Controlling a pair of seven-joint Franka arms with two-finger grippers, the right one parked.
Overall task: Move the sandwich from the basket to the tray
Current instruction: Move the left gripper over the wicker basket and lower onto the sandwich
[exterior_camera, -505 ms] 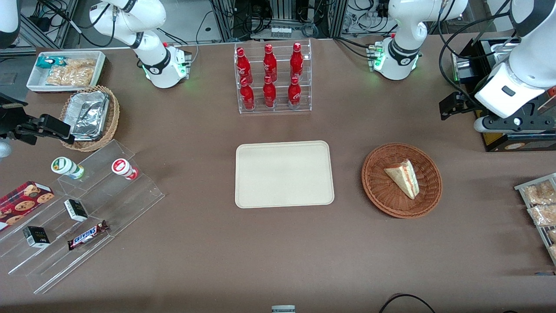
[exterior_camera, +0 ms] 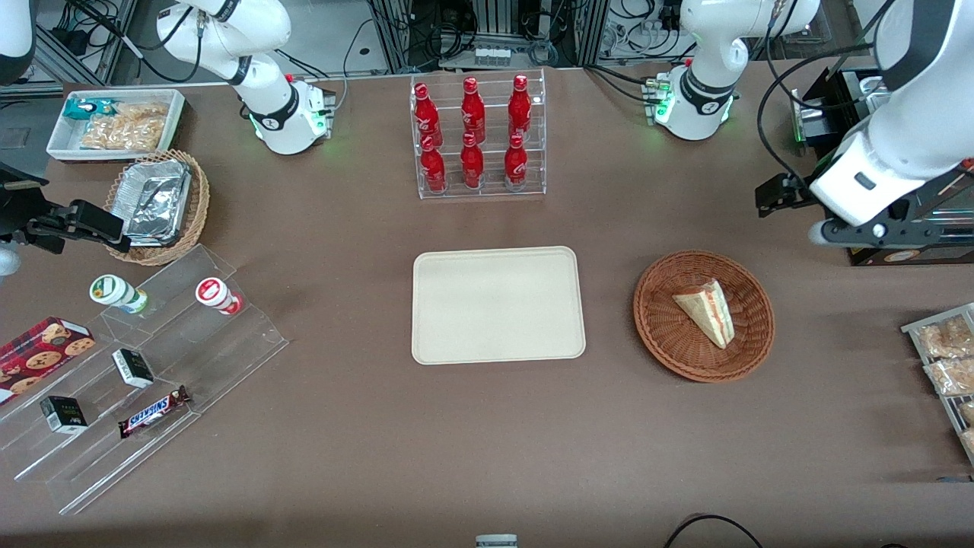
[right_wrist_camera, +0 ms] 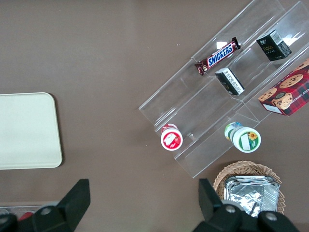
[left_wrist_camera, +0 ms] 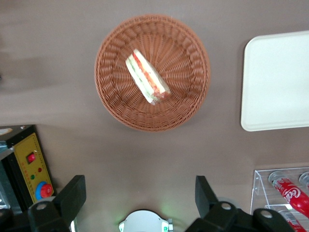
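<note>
Both end effector (left_wrist_camera: 140, 195) fingers wide apart, empty, above table near basket (left_wrist_camera: 152, 72).

a clear rack (exterior_camera: 479, 137) holds six red bottles (exterior_camera: 472, 114). toward the parked arm's end lie a white bin of snacks (exterior_camera: 114, 125), a tan wicker basket with foil containers (exterior_camera: 158, 204), and clear steps (exterior_camera: 144, 373) bearing two cups (exterior_camera: 118, 293), a cookie box (exterior_camera: 42, 348) and a snickers bar (exterior_camera: 154, 411).

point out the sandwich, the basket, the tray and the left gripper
sandwich (exterior_camera: 706, 310), front view, on its bread face
basket (exterior_camera: 660, 335), front view, on bare woven floor
tray (exterior_camera: 498, 304), front view, on its flat middle
gripper (left_wrist_camera: 140, 198), left wrist view, midway between its open fingertips
</note>
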